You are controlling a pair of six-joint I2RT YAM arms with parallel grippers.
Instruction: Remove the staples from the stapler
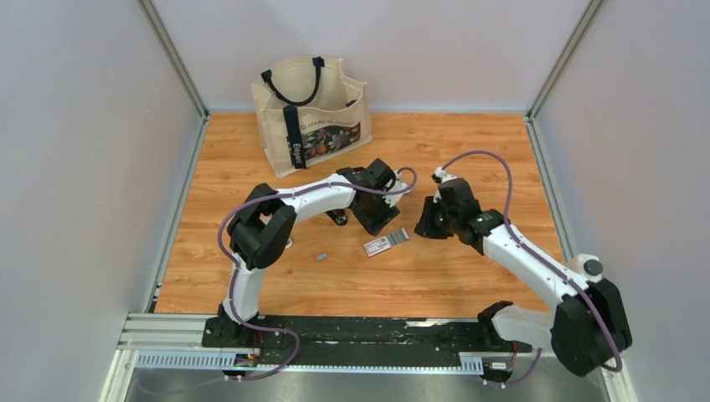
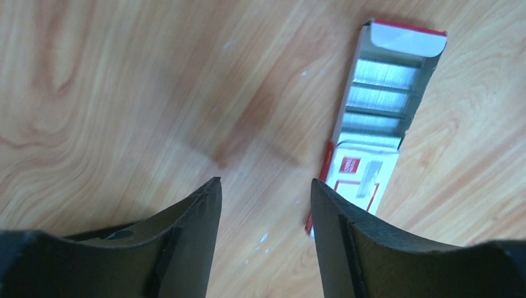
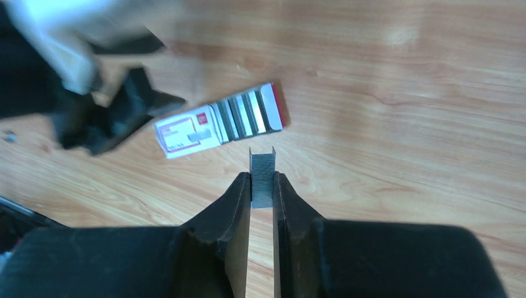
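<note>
A bag [image 1: 310, 109] stood at the back of the table [image 1: 469, 276], left of centre and close to the rear wall. A packet [image 1: 386, 243] lay flat near the middle, between the two arms. The left gripper [image 2: 265, 186] hung just behind and to the left of the packet, with only bare table between its fingers. The right gripper [image 3: 262, 177] sat to the packet's right, with the staples [image 3: 262, 160] pinched between its fingers. A small loose piece [image 1: 321, 256] lay left of the packet, apart from it.
</note>
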